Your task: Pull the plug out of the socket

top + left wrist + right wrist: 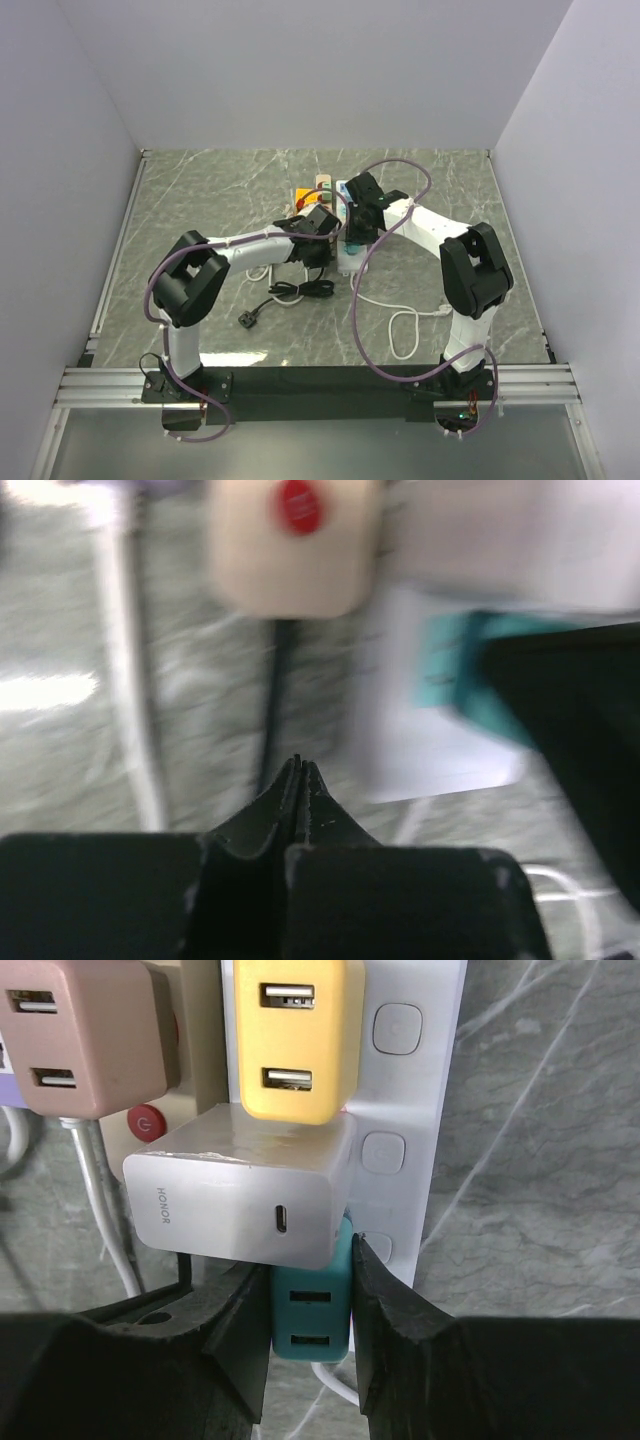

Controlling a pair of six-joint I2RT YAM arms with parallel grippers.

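Note:
A white socket strip [400, 1140] lies on the marble table and carries several plugs in a row. My right gripper [310, 1280] is shut on the teal plug [312, 1310] at the strip's near end, a finger on each side of it. A white HONOR charger [240, 1195] sits just beyond and overhangs the teal plug. From above, the right gripper [355, 238] sits over the strip [345, 262]. My left gripper [298, 765] is shut with nothing in it. It hovers over the table left of the strip [430, 750] and the teal plug [455, 680].
A yellow charger [295, 1035] and a pink charger [85, 1035] sit further along. A beige strip with a red button [295, 550] lies beside the white one. A coiled black cable [300, 290] with its plug [248, 319] and a white cable [405, 330] lie nearer the arms.

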